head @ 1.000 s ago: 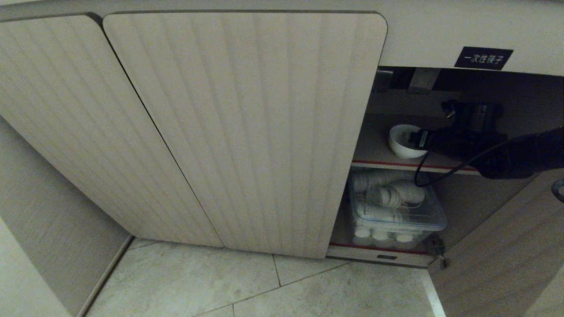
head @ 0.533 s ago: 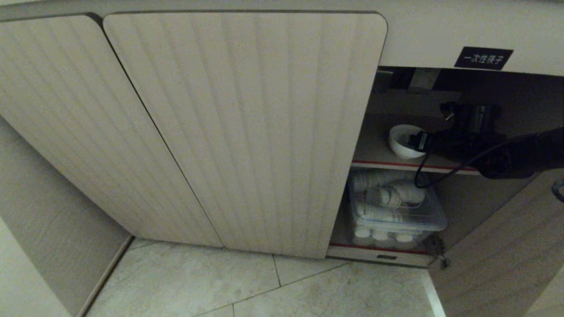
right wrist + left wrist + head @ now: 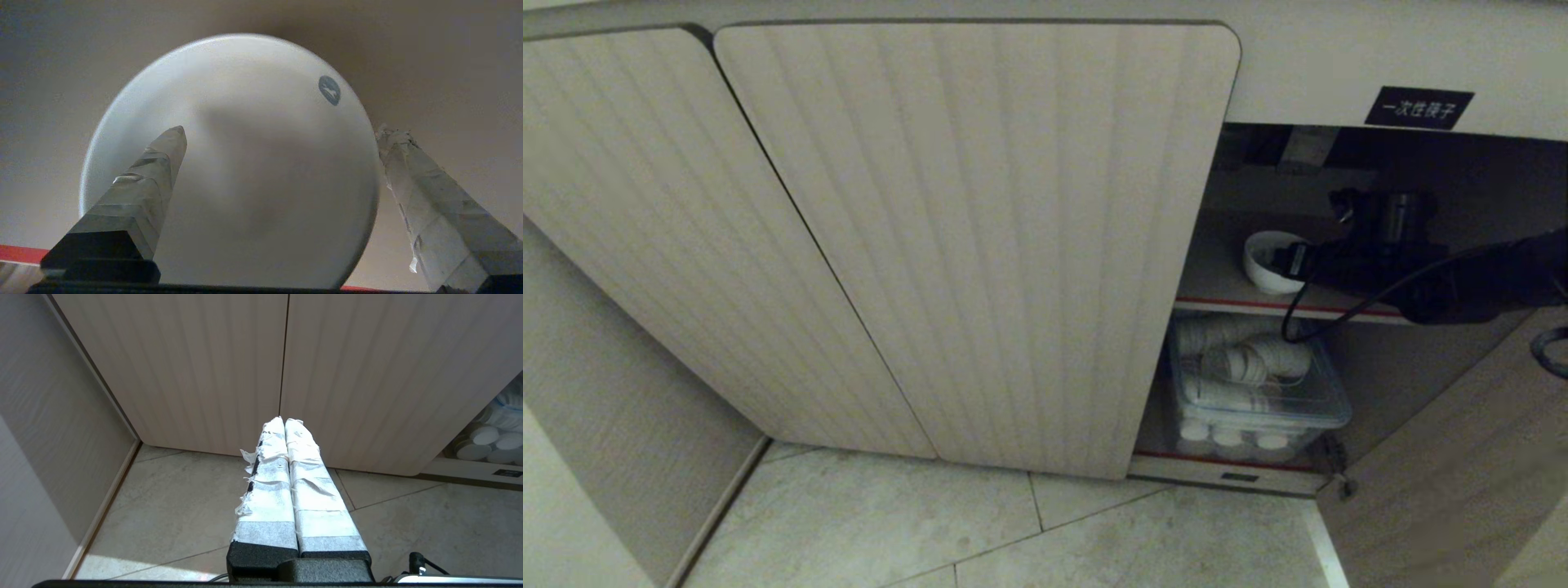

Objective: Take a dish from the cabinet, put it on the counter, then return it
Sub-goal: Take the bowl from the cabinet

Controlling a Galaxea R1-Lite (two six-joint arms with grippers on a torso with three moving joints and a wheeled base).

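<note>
The left gripper (image 3: 286, 424) hangs parked before the closed ribbed doors (image 3: 964, 245) above the floor tiles (image 3: 1013, 531), its taped fingers pressed together on nothing. Further right, inside the open cabinet (image 3: 1339, 73), the dish (image 3: 1264, 260) sits on the red-edged upper shelf (image 3: 1217, 304), above a clear box of cups (image 3: 1258, 392). It is judged light, rigid, glossy and breakable, best taken across the rim wall. The right gripper (image 3: 282, 134) reaches in level from the right with jaws spread wide, one finger (image 3: 159, 163) over the bowl's mouth and the other outside its wall, nothing yet gripped.
</note>
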